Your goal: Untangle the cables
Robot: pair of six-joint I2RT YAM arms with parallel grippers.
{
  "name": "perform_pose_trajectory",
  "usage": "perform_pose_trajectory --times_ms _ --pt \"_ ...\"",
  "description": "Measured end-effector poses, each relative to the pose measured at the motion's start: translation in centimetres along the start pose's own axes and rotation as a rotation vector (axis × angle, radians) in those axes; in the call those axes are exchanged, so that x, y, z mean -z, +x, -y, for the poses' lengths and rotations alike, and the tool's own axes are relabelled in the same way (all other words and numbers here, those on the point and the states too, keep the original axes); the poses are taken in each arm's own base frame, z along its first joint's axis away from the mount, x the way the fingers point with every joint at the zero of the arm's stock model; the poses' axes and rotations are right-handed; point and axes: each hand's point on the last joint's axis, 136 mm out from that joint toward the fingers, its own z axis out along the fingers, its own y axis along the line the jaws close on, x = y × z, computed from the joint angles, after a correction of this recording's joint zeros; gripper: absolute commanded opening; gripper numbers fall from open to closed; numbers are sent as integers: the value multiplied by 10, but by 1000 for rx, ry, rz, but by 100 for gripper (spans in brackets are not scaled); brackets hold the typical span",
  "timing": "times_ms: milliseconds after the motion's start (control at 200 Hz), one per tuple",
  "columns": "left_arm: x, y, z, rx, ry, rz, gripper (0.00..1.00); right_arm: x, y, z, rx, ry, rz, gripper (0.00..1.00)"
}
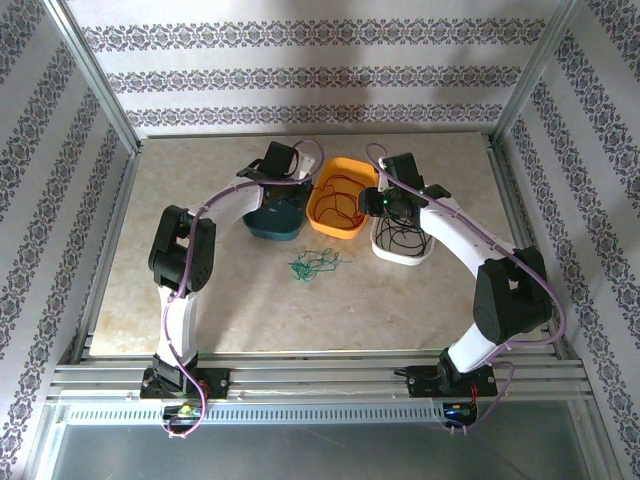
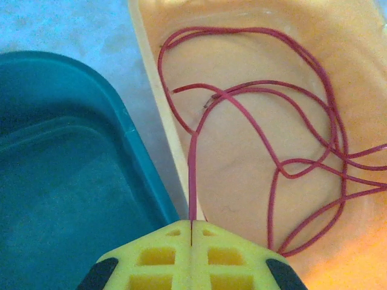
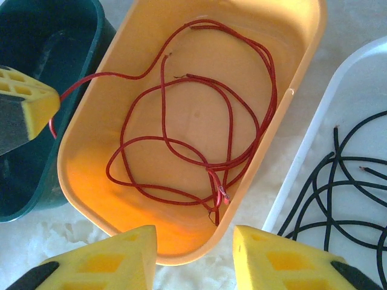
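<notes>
Your left gripper (image 2: 191,238), at the left rim of the orange bin (image 3: 121,205), was clamped on 1 strand of the red cable (image 2: 192,163), coiled inside that bin. Your right gripper (image 3: 195,244) stood part open above its near wall. The black cable (image 1: 400,238) lay in the white bin (image 3: 302,151) right of it; the green cable (image 1: 318,266) on the desk (image 1: 200,300) in front.

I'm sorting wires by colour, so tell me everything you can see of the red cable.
The red cable is a thin, flexible wire lying in loose overlapping loops inside the orange bin. Several cut ends show. One strand runs over the rim into the shut left tool, which pinches it.
</notes>
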Motion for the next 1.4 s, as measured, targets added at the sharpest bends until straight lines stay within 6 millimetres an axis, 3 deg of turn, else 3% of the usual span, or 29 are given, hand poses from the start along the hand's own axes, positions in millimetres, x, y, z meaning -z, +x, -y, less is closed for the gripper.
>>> perform_pose_trajectory --times_ms 220,545,645,730,884,1009,1189,1304,1404 --pt "22 -21 26 -60 18 46 0 -3 5 2 -8 4 -10 38" --pt "28 -42 76 -18 120 82 0 8 -3 15 -51 18 26 38" --pt "12 -37 91 16 140 62 0 14 -4 18 -61 22 38 38" --pt "-16 -23 95 55 142 19 0 18 -6 19 -65 22 49 38" --pt "-67 15 80 118 86 -95 0 25 -9 18 -63 17 68 38" --pt "-80 30 71 132 41 -145 0 32 -8 17 -62 18 78 38" --pt "-74 15 69 131 20 -115 45 38 -11 17 -59 18 97 38" --pt "-62 -2 72 126 20 -75 64 38 -9 17 -60 19 96 39" --pt "-40 -26 75 120 14 -14 75 37 -4 19 -60 21 86 39"
